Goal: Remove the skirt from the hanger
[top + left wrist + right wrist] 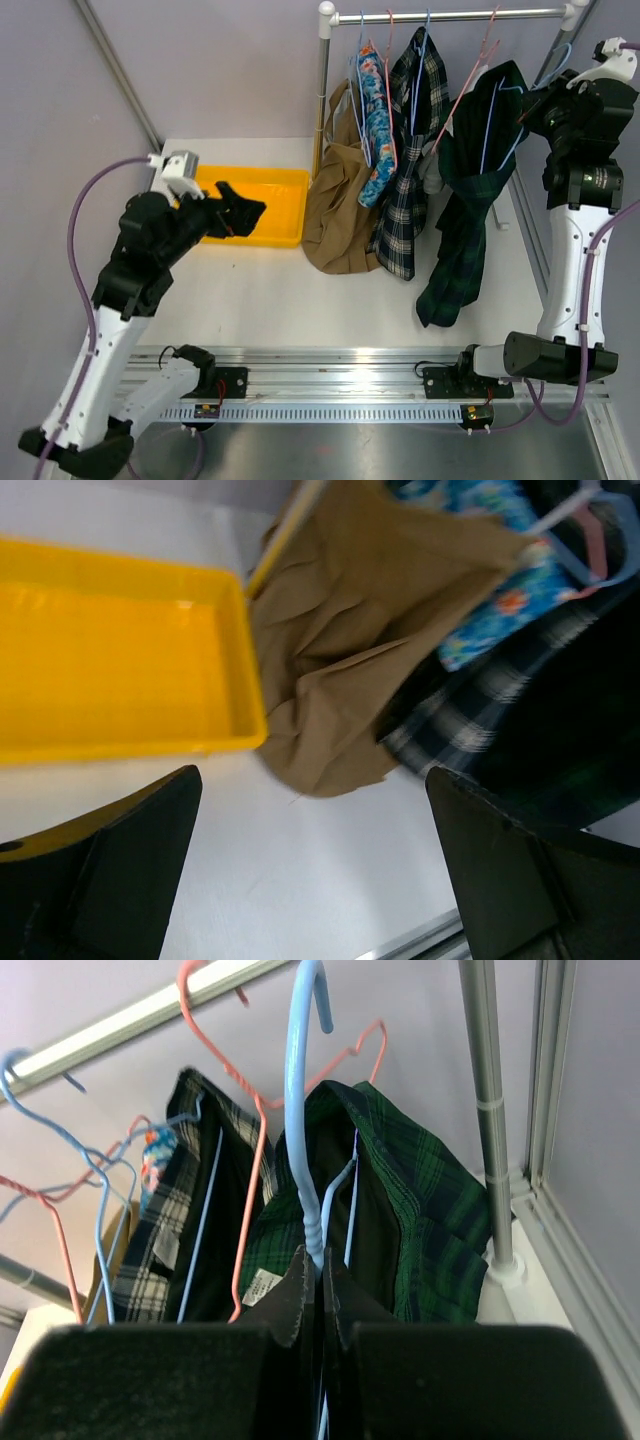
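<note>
The tan garment [338, 205] hangs at the left end of the rail, its hem bunched on the table; it also shows in the left wrist view [345, 650]. Light-blue hangers [359, 60] hook on the rail above it; I cannot tell which one carries it. My left gripper [236, 214] is open and empty over the yellow tray, left of the tan garment. My right gripper [530, 105] is shut on the neck of another light-blue hanger [304, 1110], which carries the dark green tartan skirt [470, 190] and is held off the rail [318, 1260].
A yellow tray [285, 185] lies at the back left of the white table. A blue floral garment [377, 130] and a dark check garment [410, 170] hang between the tan garment and the tartan. Pink hangers [478, 60] hook on the rail [450, 15]. A rail post [485, 1110] stands to the right.
</note>
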